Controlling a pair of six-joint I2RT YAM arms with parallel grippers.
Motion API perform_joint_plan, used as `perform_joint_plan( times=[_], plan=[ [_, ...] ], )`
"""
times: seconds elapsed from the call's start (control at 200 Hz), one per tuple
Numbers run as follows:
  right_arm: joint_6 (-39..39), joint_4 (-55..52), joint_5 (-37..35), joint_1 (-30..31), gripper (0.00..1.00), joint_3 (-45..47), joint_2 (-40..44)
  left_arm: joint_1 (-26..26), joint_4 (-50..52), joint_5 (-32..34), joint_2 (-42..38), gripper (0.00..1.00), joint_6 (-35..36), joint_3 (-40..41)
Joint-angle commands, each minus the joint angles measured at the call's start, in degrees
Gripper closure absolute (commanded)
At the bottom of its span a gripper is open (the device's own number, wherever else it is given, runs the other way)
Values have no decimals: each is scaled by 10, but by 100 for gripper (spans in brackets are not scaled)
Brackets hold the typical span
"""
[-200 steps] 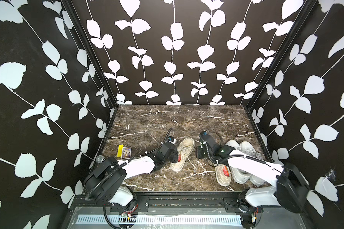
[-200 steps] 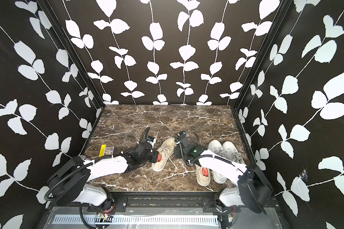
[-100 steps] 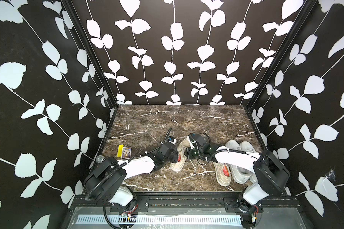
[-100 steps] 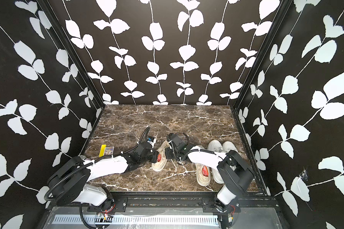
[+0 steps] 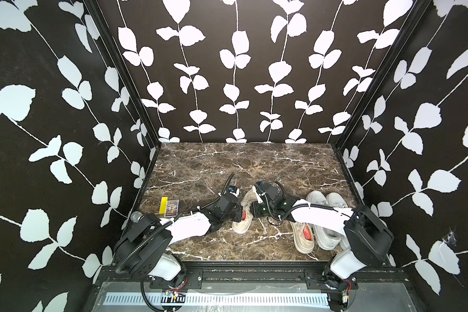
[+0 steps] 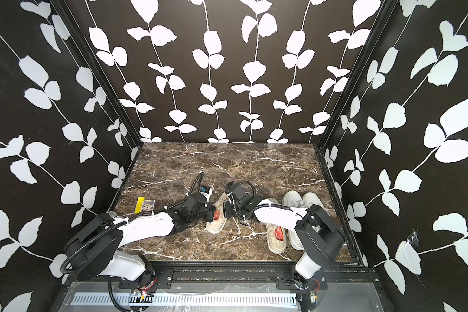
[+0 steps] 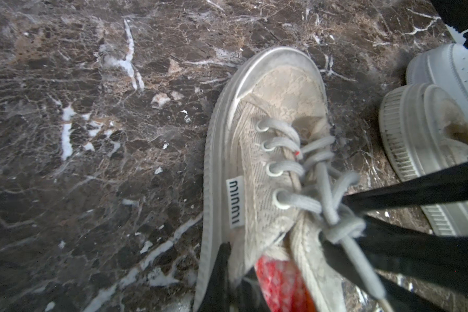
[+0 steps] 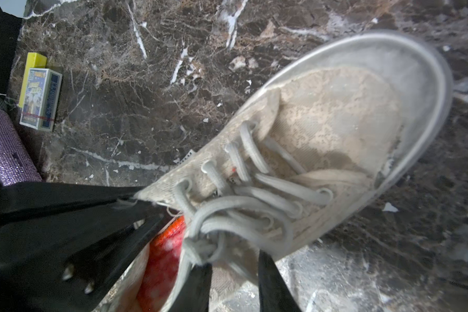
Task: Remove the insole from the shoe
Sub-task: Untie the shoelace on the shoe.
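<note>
The left gripper [image 7: 234, 272], clamped shut on the collar of the beige lace sneaker [image 7: 278, 113], could slip off the collar edge, or the whole sneaker could lift, if the right gripper [image 8: 231, 264], part open astride the sneaker's opposite collar and holding nothing, pulls hard. Inside the sneaker the red-patterned insole [image 7: 278, 283] sits seated, only its heel end showing
</note>
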State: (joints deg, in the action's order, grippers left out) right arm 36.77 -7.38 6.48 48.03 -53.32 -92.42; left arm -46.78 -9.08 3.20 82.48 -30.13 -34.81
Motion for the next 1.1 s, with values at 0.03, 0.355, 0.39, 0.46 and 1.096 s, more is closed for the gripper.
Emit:
perform_joint_plan(
  times=[0.03,0.355,0.39,0.46,1.096],
  plan=[
    [-5,-17,-39,4,74,-20,-25,0,7,-22,-6,100,-8,-15],
    [18,-67,-156,5,100,14,38,0,44,35,-9,100,-27,-17],
    [24,-76,-172,4,100,19,46,1,51,45,-11,100,-31,-17],
    [34,-86,-191,3,100,28,63,0,57,60,-13,100,-34,-16],
    [58,-58,-100,-35,100,55,85,1,53,47,-9,100,-25,-19]
  ],
)
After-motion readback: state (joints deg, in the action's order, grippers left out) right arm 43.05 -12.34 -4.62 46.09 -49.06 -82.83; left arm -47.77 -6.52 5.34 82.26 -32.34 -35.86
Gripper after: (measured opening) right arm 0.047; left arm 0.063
